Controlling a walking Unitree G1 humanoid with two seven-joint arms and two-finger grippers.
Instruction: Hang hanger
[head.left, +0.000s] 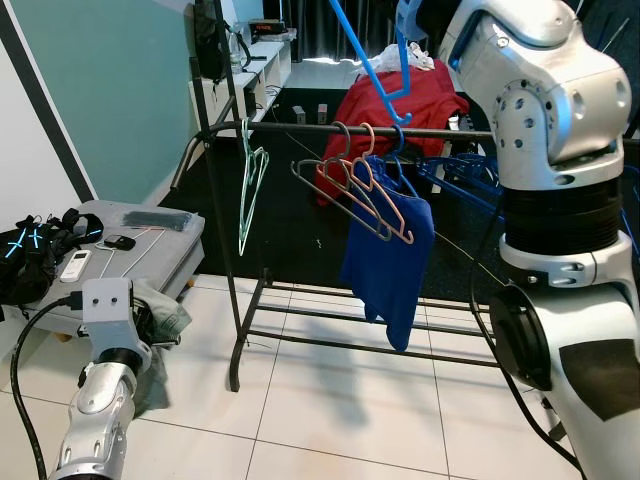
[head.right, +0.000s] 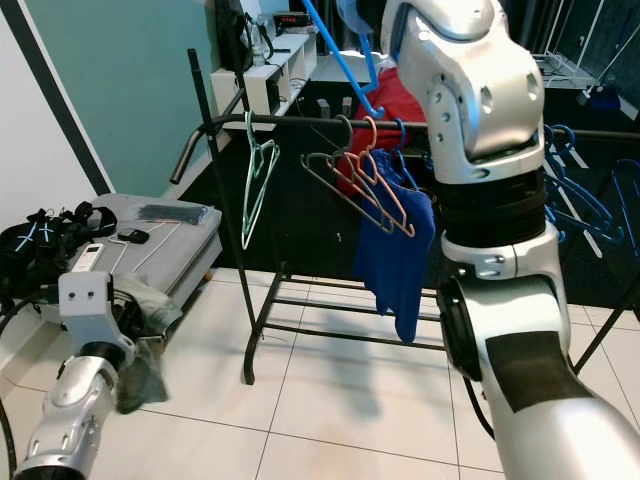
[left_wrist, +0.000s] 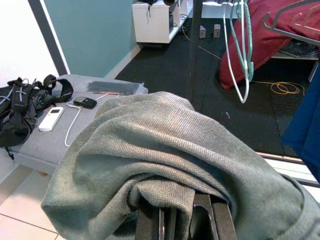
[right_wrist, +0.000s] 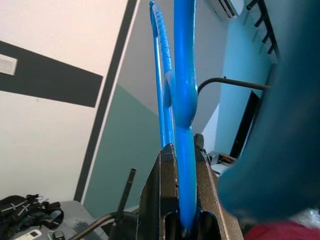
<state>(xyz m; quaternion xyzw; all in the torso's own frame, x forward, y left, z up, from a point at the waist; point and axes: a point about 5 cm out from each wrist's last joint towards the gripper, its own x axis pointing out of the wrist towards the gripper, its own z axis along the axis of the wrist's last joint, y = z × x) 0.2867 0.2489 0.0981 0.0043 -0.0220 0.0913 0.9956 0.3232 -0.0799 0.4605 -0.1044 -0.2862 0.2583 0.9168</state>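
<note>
Holding a blue hanger (head.left: 372, 62) pinched between its two black fingers, the right pincer (right_wrist: 182, 212) is keeping the hanger raised above the rail (head.left: 300, 128) of the black clothes rack (head.left: 232, 300), with a corner of the hanger's body (head.left: 397, 95) pointing down and hanging just above the rail, not yet resting on it. In the right wrist view the fingers are closing tightly on the blue plastic with no gap showing. The left pincer (left_wrist: 185, 215) is hanging low, well below the rail, and its fingers are closing on a grey-green cloth (left_wrist: 165, 150) draped over them. On the rail, directly under that corner, a grey hanger (head.left: 340, 180), a pink hanger (head.left: 385, 195) and a hanger carrying a blue garment (head.left: 390, 260) are crowding together, while a pale green hanger (head.left: 250, 185) is hanging further along the rail toward the rack's upright post. The main risk, as a judgement, is that the hanger is descending into that cluster and catching on another hanger's hook or arm instead of seating on the rail. A second risk is early release: if the fingers open before the hook is bearing on the rail, the hanger is likely to drop to the tiled floor (head.left: 330, 420). The thin plastic may also be twisting in the grip, turning the hook out of line with the rail.
</note>
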